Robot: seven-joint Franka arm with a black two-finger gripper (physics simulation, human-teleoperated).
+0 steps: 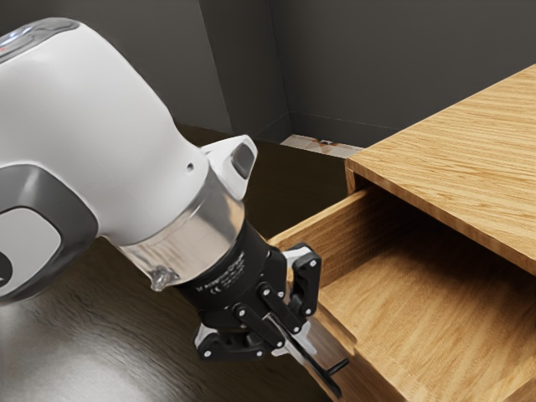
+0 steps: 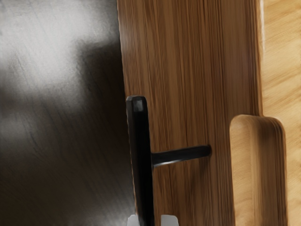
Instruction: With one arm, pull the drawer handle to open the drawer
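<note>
Now my gripper [image 1: 314,347] is low at the front of the drawer [image 1: 335,226], and the arm comes in from the exterior view's left. In the wrist view the black drawer handle [image 2: 139,160] stands as a bar off the wooden drawer front [image 2: 188,70], carried on a short black post [image 2: 181,156]. The pale fingers [image 2: 168,219] sit on both sides of this bar, so they seem to pinch it, though I see only their tips. The drawer stands pulled out from under the top of the wooden cabinet [image 1: 469,151], and its inside is open to view. Below the arm lies a dark wooden surface [image 1: 100,335].
</note>
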